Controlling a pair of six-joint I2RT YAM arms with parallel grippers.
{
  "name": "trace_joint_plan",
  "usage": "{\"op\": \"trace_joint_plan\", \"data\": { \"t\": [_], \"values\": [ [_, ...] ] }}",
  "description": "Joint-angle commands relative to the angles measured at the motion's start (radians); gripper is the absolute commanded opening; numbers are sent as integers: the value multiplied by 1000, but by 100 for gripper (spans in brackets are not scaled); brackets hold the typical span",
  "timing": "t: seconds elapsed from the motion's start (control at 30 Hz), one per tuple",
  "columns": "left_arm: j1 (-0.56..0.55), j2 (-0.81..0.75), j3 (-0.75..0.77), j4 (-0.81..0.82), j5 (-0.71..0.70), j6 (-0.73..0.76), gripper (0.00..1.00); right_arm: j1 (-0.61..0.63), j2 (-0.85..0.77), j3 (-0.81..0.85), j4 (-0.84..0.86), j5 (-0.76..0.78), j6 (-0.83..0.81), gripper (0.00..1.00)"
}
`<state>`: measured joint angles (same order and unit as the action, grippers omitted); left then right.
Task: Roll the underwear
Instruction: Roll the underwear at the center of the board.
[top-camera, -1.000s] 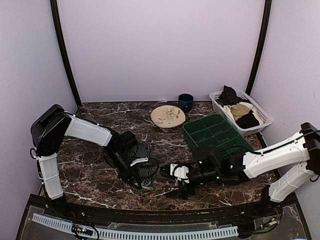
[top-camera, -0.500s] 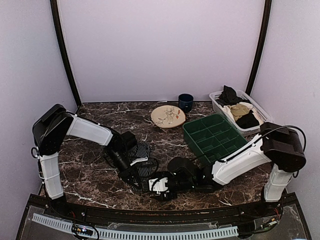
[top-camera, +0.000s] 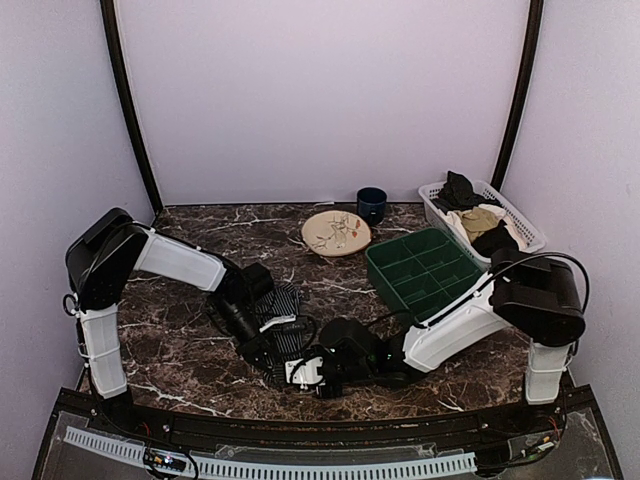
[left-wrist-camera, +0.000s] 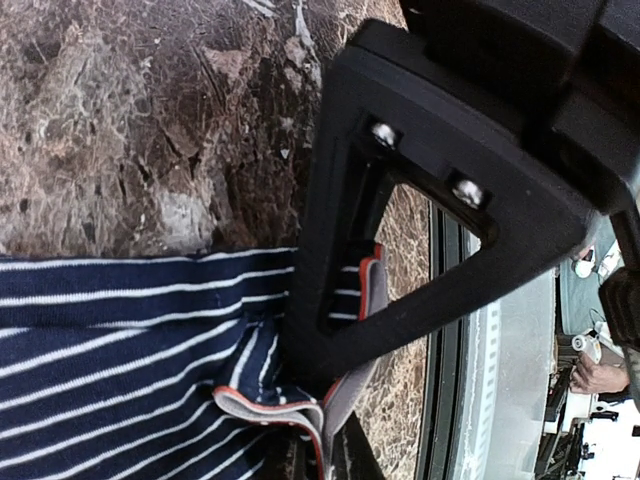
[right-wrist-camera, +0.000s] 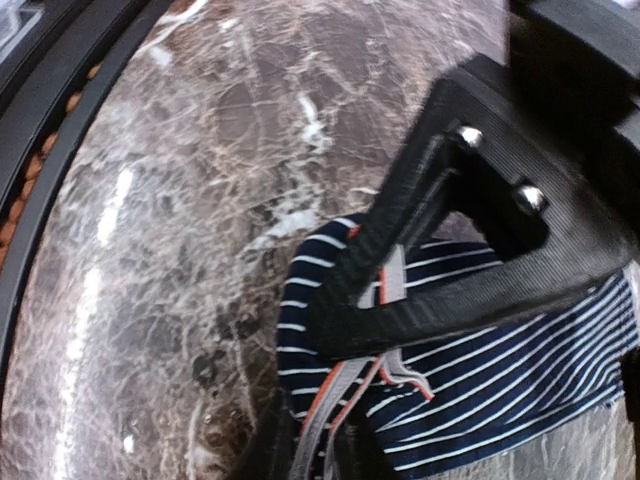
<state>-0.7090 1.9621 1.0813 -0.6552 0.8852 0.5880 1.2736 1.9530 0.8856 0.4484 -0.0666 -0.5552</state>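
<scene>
Underwear: right tool, newly arrived beside left tool, now apparently pinches waistband; left stays clamped there; rolling looks ready.

Dark veined marble bench. Back centre: round beige patterned plate, dark blue cup just behind it. To right: green compartment tray. Back right corner: white basket, holding black cloth and tan cloth.
</scene>
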Motion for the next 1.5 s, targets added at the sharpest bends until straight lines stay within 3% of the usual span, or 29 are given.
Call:
{"op": "trace_joint_plan", "data": {
  "t": [0.0, 0.13, 0.3, 0.4, 0.57, 0.67, 0.7, 0.83, 0.93, 1.03, 1.17, 1.37, 1.47],
  "values": [
    [20, 2, -6, 23, -136, -15, 8, -5, -17, 10, -102, -47, 66, 0],
    [78, -74, 17, 24, -137, -44, 39, -10, -46, 32, -238, -72, 152, 0],
    [171, -285, 20, 122, -269, -108, 69, -19, -77, 82, -408, -153, 285, 0],
    [192, -425, -3, 243, -419, -196, 97, -42, -95, 106, -478, -232, 378, 0],
    [194, -692, -149, 522, -662, -330, 99, -102, -94, 157, -542, -386, 504, 0],
    [194, -793, -214, 618, -843, -556, 99, -138, -73, 189, -555, -472, 555, 0],
    [196, -813, -221, 599, -833, -583, 99, -145, -67, 196, -559, -476, 558, 0],
    [153, -850, -282, 615, -567, -674, 96, -150, -77, 175, -524, -437, 518, 0],
    [-41, -903, -417, 742, -637, -733, 94, -148, -96, 143, -466, -396, 489, 0],
    [-127, -938, -585, 885, -630, -835, 94, -149, -86, 142, -460, -386, 475, 0],
    [-280, -947, -696, 949, -734, -805, 91, -149, -58, 176, -485, -440, 495, 0],
    [-373, -823, -735, 1076, -751, -706, 87, -159, -44, 169, -451, -520, 564, 0],
    [-378, -749, -766, 1218, -716, -693, 85, -164, -50, 151, -422, -521, 577, 0]
  ]
}}
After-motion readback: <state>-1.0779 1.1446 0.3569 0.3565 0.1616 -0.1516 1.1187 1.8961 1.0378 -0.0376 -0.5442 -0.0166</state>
